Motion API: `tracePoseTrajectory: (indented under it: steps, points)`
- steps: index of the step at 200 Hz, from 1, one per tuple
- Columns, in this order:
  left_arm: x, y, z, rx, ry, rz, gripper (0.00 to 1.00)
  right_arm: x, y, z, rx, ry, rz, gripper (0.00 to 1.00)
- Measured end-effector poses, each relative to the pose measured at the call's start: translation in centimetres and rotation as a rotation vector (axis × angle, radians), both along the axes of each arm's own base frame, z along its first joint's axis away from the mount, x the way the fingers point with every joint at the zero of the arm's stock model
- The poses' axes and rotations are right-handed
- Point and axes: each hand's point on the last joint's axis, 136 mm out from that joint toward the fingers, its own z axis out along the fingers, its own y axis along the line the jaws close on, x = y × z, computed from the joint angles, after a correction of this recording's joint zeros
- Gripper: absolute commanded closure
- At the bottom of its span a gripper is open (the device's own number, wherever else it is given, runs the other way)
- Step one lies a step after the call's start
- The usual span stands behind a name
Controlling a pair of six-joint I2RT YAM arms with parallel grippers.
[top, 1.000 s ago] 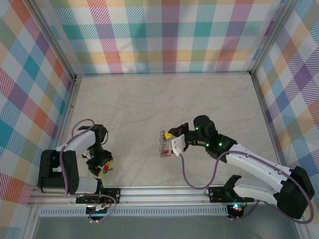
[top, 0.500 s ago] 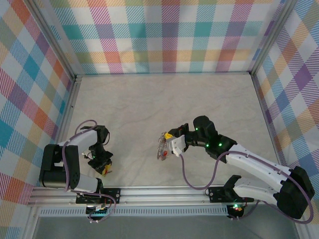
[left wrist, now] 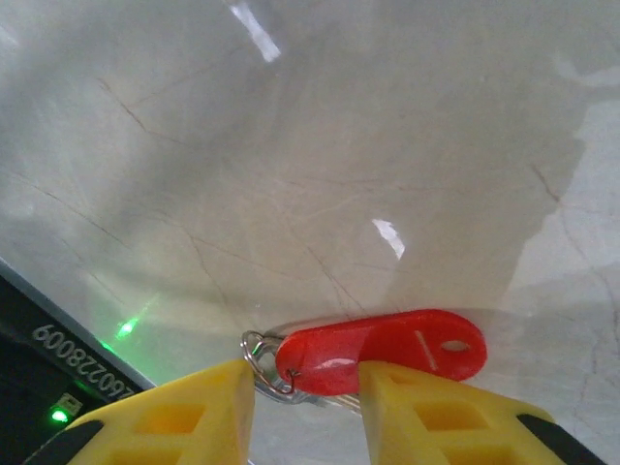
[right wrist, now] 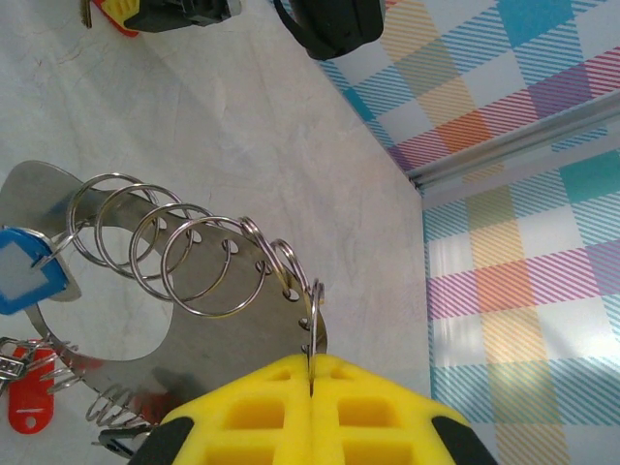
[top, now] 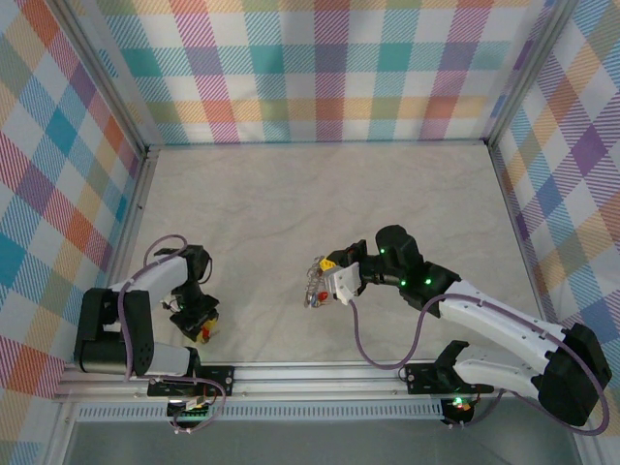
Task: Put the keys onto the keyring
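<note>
The bench [top: 291, 194] carries nothing new. What has changed is small and sits with the left arm [top: 111, 334]. Its upper link stood taller half a second ago and is now back roughly where it was a second ago. The right arm [top: 504, 329] has not shifted across the three top views.

The keyring [right wrist: 232, 339] is a curved metal strip carrying a row of wire loops. It hangs from the right gripper [right wrist: 310, 383], whose yellow tips are pressed together on the strip's edge. Compared with a second ago it looks a little more bunched and tilted, so it has probably swung slightly.

The left gripper [left wrist: 305, 387] is well to the left of the keyring, towards the near rail. Its tips stand apart, with the end of a red key [left wrist: 383, 349] dipping between them. Whether they actually pinch it cannot be told: one tip seems to touch the key's head, and the other its small wire ring [left wrist: 260, 358]. That key appears to lie flat on the bench, so this looks like a grasp being worked out rather than one completed.

A blue key [right wrist: 24, 271] already hangs on the keyring's end loop, and a second red key [right wrist: 29, 407] hangs just below it. The task is therefore partly done, and the loose red key has the full gap to the keyring yet to cross.
</note>
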Motion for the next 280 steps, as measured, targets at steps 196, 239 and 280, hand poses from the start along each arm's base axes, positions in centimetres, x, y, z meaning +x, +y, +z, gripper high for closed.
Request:
tracePoseTrajectory:
  steps: [196,239,280]
  points:
    - [4.5,-2.7,1.1,-0.051,-0.132,0.074,0.58,0.0,-0.4,-0.8,-0.027,0.025,-0.019,1.00]
    - [3.3,-2.4,0.9,-0.022,-0.095,0.151,0.64,0.0,-0.4,-0.8,-0.025,0.031,-0.022,1.00]
    - [3.1,-2.6,0.7,-0.026,-0.089,0.176,0.64,0.0,-0.4,-0.8,-0.025,0.032,-0.022,1.00]
